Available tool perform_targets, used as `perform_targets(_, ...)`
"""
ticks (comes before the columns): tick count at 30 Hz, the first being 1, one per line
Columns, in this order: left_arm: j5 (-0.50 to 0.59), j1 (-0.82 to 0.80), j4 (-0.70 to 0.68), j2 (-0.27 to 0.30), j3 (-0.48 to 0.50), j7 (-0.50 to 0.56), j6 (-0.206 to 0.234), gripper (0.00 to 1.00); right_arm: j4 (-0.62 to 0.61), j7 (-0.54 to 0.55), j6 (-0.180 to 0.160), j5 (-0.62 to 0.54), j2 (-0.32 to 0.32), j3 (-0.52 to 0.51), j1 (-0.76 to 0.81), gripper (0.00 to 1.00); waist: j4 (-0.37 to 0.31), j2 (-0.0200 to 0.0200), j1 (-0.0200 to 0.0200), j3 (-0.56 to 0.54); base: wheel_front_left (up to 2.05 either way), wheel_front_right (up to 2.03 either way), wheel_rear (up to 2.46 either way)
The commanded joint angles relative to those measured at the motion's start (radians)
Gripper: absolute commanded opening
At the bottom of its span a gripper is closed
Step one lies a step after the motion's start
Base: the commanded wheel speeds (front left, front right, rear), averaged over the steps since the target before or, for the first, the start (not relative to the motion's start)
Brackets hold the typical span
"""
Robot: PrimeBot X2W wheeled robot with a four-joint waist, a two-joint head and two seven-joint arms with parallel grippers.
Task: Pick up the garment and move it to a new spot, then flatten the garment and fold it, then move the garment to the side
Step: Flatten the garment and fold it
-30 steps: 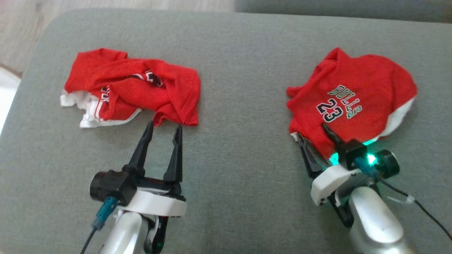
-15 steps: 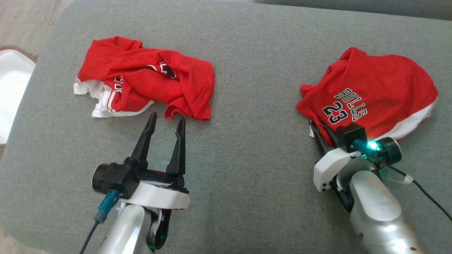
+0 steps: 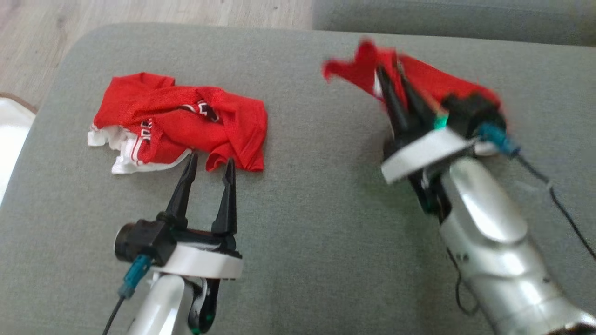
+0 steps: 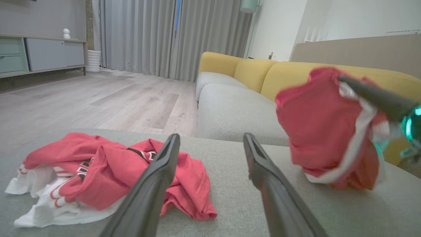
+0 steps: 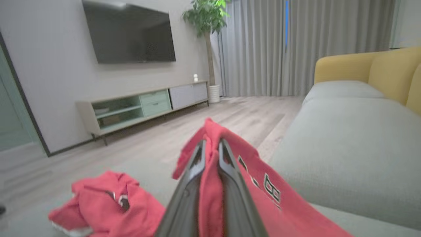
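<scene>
The garment [image 3: 430, 79] is a red jersey with white trim, blurred, and it hangs lifted off the grey cushion [image 3: 316, 200]. My right gripper [image 3: 390, 74] is shut on it, red cloth pinched between the fingers [image 5: 210, 146]. From the left wrist view the jersey [image 4: 319, 131] dangles at the right, its lower edge at the cushion. A second red jersey [image 3: 186, 121] lies crumpled at the left. My left gripper [image 3: 208, 163] stands open just short of its near edge, nothing between its fingers [image 4: 171, 154].
Wooden floor [image 3: 186, 11] borders the cushion at the back left, with a white rug [image 3: 9, 135] at the far left. A grey and yellow sofa [image 4: 230, 98] stands behind. The right arm's cable [image 3: 558, 200] trails across the cushion.
My right gripper has shut on the jersey's near edge and lifted it up and away from me, to the left. The left arm has stayed put; the head camera has shifted.
</scene>
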Motion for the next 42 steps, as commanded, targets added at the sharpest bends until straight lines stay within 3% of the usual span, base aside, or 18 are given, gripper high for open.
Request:
perform_targets(1, 0.002, 0.005, -0.031, 0.003, 0.042, -0.005, 0.007, 1.0, -0.092, -0.013, -0.001, 0.04, 0.008, 0.026, -0.068, 0.0, -0.017, 0.0, 0.0, -0.013, 0.0, 0.0, 0.0)
perform_targets(7, 0.004, 0.022, -0.037, 0.003, 0.056, -0.005, 0.006, 1.0, -0.192, -0.013, -0.001, 0.08, 0.008, -0.051, -0.094, 0.0, -0.042, 0.0, 0.0, -0.022, 0.0, 0.0, 0.0)
perform_targets(12, 0.004, 0.017, -0.048, 0.003, 0.055, -0.005, 0.004, 1.0, -0.222, 0.045, -0.001, 0.084, -0.046, -0.195, 0.016, 0.0, -0.065, 0.0, 0.0, -0.015, 0.0, 0.0, 0.0)
perform_targets(17, 0.006, 0.012, -0.054, 0.003, 0.056, -0.005, 0.004, 1.0, -0.223, 0.082, -0.001, 0.055, -0.113, -0.416, 0.177, 0.0, -0.094, 0.0, 0.0, 0.0, 0.0, 0.0, 0.0)
perform_targets(21, 0.01, 0.006, -0.052, 0.003, 0.055, -0.005, -0.001, 1.0, -0.175, 0.128, -0.001, -0.019, -0.095, -0.597, 0.237, 0.0, -0.125, 0.0, 0.0, 0.014, 0.0, 0.0, 0.0)
perform_targets(22, 0.012, 0.004, -0.05, 0.003, 0.053, -0.005, -0.003, 1.0, -0.161, 0.14, -0.001, -0.048, -0.086, -0.629, 0.24, 0.35, -0.132, 0.0, 0.0, 0.018, 0.0, 0.0, 0.0)
perform_targets(23, 0.013, 0.0, -0.048, 0.003, 0.05, -0.005, -0.005, 1.0, -0.151, 0.15, -0.001, -0.065, -0.071, -0.661, 0.237, 1.0, -0.137, 0.0, 0.0, 0.02, 0.0, 0.0, 0.0)
perform_targets(28, 0.016, -0.013, -0.045, 0.003, 0.047, -0.005, -0.007, 1.0, -0.146, 0.157, -0.001, -0.176, -0.026, -0.728, 0.221, 1.0, -0.161, 0.0, 0.0, 0.026, 0.0, 0.0, 0.0)
perform_targets(32, 0.019, -0.017, -0.047, 0.003, 0.051, -0.005, -0.009, 1.0, -0.178, 0.106, -0.001, -0.238, -0.005, -0.725, 0.222, 1.0, -0.177, 0.0, 0.0, 0.024, 0.0, 0.0, 0.0)
perform_targets(42, 0.009, -0.012, -0.071, 0.003, 0.051, -0.005, -0.016, 1.0, -0.35, -0.008, -0.001, -0.099, 0.007, -0.374, 0.346, 1.0, -0.197, 0.0, 0.0, 0.003, 0.0, 0.0, 0.0)
